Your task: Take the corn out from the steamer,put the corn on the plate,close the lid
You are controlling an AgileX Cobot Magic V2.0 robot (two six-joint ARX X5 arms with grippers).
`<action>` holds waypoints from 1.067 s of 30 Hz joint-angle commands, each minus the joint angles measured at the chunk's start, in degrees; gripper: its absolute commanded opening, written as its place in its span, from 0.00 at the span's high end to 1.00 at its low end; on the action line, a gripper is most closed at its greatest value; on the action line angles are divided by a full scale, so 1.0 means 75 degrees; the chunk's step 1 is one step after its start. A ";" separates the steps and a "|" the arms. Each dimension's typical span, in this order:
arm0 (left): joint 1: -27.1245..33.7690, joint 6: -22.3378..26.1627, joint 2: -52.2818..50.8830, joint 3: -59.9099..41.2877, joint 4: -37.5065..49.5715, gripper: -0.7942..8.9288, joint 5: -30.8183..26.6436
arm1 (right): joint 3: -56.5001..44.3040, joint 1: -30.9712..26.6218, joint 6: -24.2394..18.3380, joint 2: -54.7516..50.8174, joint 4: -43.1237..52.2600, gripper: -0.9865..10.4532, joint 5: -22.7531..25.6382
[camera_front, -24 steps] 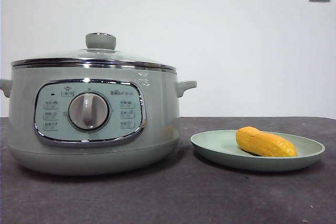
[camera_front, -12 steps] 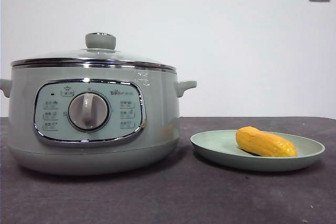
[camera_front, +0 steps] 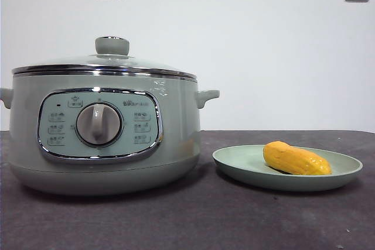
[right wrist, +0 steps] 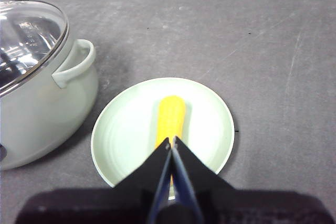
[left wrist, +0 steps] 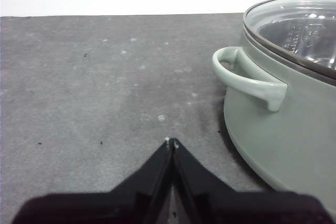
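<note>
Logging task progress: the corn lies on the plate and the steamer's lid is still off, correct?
Not quite. The corn does lie on the plate, but the lid is already seated on the steamer, as the front view shows.

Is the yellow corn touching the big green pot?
Apart. The front view shows the corn lying on the plate, with bare table between the plate and the steamer. The right wrist view shows that gap too.
</note>
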 commanded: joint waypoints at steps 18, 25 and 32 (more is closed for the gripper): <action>0.0035 -0.0038 -0.0023 -0.0128 0.0050 0.92 0.0038 | -0.2023 -0.1725 -0.1186 -0.1988 0.2602 0.91 -0.0953; 0.0035 -0.0038 -0.0023 -0.0128 0.0050 0.92 0.0038 | -0.3276 -0.2541 -0.1113 -0.3439 0.2926 0.91 -0.1000; 0.0035 -0.0038 -0.0023 -0.0128 0.0052 0.92 0.0035 | -0.3888 -0.2643 -0.1102 -0.3818 0.2844 0.91 -0.0982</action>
